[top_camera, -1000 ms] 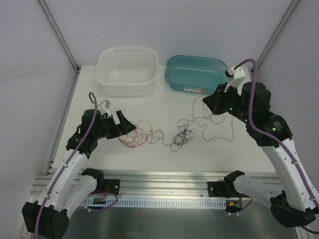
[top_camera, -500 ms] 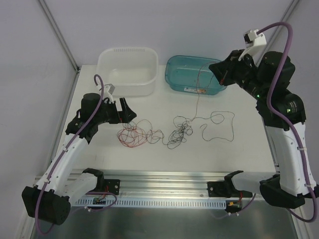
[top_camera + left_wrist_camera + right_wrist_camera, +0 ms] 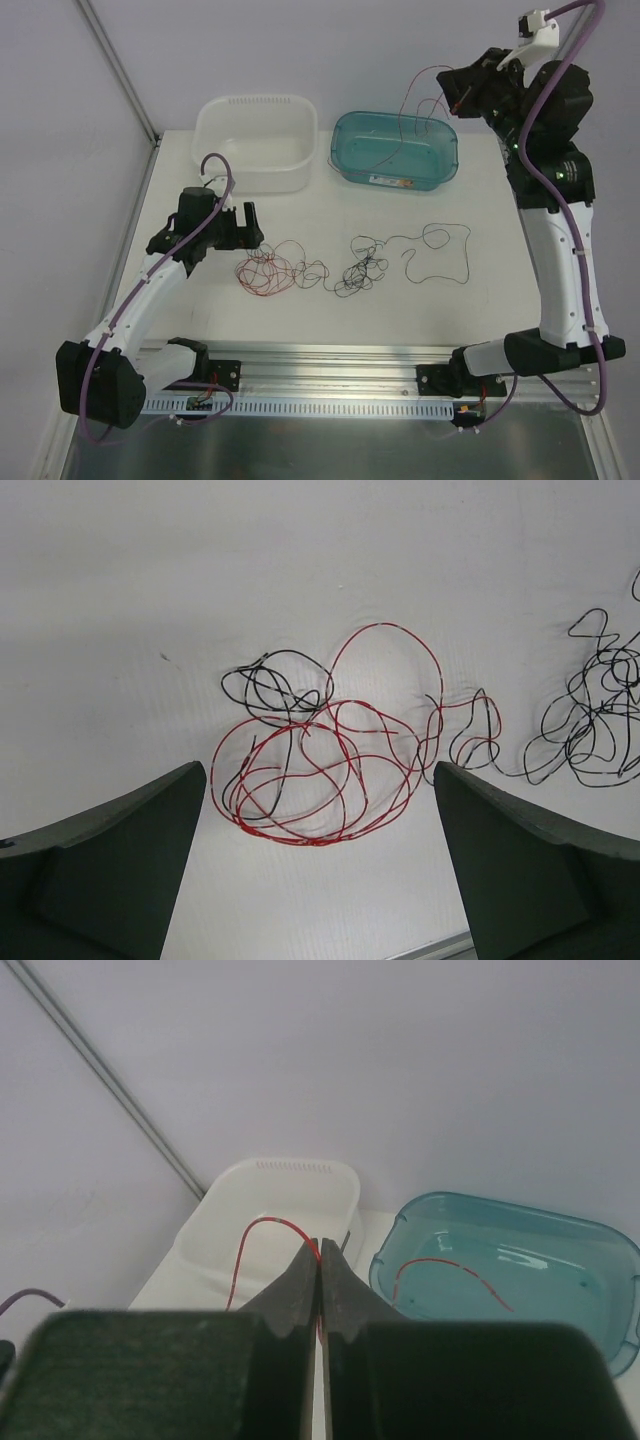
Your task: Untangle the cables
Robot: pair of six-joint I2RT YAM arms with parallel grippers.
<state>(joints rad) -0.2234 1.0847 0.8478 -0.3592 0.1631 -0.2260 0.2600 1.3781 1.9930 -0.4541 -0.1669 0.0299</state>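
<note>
The cables lie mid-table as a red tangle (image 3: 268, 272) with a short black strand in it, a black tangle (image 3: 362, 268) and a loose black loop (image 3: 440, 250). My left gripper (image 3: 254, 228) hovers open just left of the red tangle (image 3: 300, 840), nothing between its fingers (image 3: 320, 775). My right gripper (image 3: 462, 90) is raised high over the teal bin (image 3: 445, 180), shut on one red-brown cable (image 3: 420, 75). That cable (image 3: 262, 1222) arcs out from the closed tips (image 3: 320, 1250) and hangs down into the bin, apart from the tangles.
A white tub (image 3: 255, 180) stands at the back left beside the teal bin (image 3: 520, 1205). The white tub (image 3: 290, 1190) holds nothing. A metal rail (image 3: 330, 355) runs along the table's near edge, and walls close in both sides.
The right arm rose and swung back to high above the teal bin, drawing the red-brown cable up out of the pile. The left gripper drew back slightly, still open.
</note>
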